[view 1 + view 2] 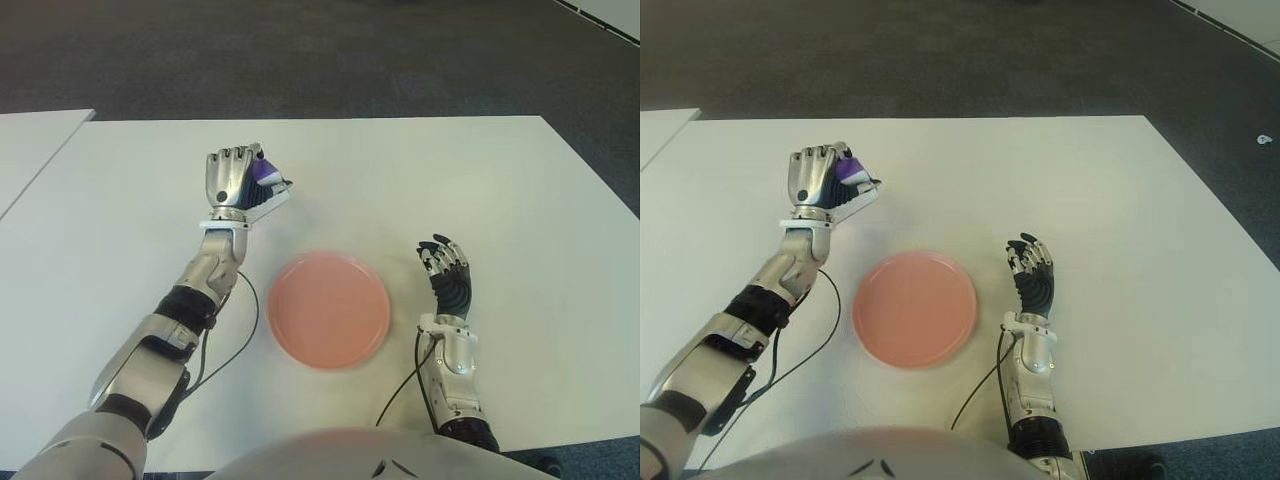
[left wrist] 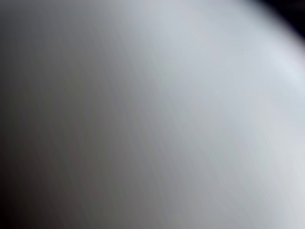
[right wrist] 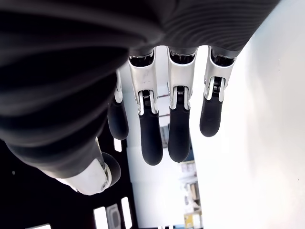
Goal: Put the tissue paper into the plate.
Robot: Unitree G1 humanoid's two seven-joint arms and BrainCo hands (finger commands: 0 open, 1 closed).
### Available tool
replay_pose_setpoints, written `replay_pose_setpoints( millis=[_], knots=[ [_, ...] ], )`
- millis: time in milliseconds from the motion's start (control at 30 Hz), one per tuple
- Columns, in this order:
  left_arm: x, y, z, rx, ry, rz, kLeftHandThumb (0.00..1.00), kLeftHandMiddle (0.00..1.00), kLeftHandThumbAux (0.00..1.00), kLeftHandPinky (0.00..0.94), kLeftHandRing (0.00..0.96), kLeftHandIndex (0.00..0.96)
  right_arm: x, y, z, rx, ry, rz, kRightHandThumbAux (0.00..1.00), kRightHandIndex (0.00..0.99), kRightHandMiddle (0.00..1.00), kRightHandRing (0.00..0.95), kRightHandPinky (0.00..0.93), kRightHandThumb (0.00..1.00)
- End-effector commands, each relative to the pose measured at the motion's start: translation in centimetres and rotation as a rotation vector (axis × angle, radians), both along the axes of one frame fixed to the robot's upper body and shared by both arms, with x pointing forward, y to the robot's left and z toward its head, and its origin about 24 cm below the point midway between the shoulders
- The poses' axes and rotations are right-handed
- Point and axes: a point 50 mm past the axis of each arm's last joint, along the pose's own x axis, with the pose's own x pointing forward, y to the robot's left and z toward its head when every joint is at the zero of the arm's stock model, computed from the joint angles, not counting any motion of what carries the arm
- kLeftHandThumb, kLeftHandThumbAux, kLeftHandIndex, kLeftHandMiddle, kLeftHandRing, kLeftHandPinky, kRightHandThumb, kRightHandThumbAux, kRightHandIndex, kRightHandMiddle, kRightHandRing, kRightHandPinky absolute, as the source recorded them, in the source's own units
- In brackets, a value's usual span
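left hand (image 1: pixel 238 178) upper left, fingers curled round tissue pack (image 1: pixel 268 175) | plate (image 1: pixel 329 309) lower right of it, apart | right hand (image 1: pixel 447 268) slack, empty, right of plate | we'd carry down-right

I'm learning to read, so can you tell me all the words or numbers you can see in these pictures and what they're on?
No words or numbers can be read anywhere.
Tissue pack, purple and white, gripped in the left hand: any print is too small to read.
Pink plate: plain, no text.
White table: no labels.
Right hand, open beside the plate: no markings show.
Left wrist view: only a blur.
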Motion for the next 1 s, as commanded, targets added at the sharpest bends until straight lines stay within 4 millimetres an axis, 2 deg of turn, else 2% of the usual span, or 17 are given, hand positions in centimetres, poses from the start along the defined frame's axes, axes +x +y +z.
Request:
replay_pose_setpoints(
  millis=[33, 367, 733, 933, 1000],
  knots=[
    [-0.3, 0.3, 0.7, 0.021, -0.003, -0.009, 0.757, 0.872, 0.693, 0.835, 0.868, 0.445, -1.6, 1.3, -2.9, 0.076, 0.155, -0.017, 0.756, 0.271, 0.431, 0.395, 0.295, 0.361],
    [-0.9, 0.0, 1.9, 0.07, -0.041, -0.023, 0.756, 0.899, 0.693, 0.891, 0.896, 0.444, -1.6, 1.5, -3.1, 0.074, 0.167, -0.009, 0.753, 0.245, 0.422, 0.385, 0.297, 0.371],
    [-2.2, -0.6, 2.5, 0.083, -0.077, -0.05, 0.754, 0.924, 0.693, 0.897, 0.911, 0.444, -1.7, 1.9, -3.2, 0.062, 0.182, -0.005, 0.739, 0.245, 0.407, 0.376, 0.315, 0.349],
    [-4.8, -2.7, 3.1, 0.091, -0.097, -0.109, 0.753, 0.922, 0.693, 0.889, 0.904, 0.444, -1.8, 2.1, -3.3, 0.061, 0.19, -0.011, 0.749, 0.251, 0.407, 0.376, 0.316, 0.352],
    [-5.2, -2.9, 3.2, 0.093, -0.096, -0.113, 0.753, 0.921, 0.692, 0.888, 0.904, 0.444, -1.8, 2.2, -3.4, 0.061, 0.191, -0.011, 0.751, 0.251, 0.408, 0.376, 0.316, 0.352]
  ],
)
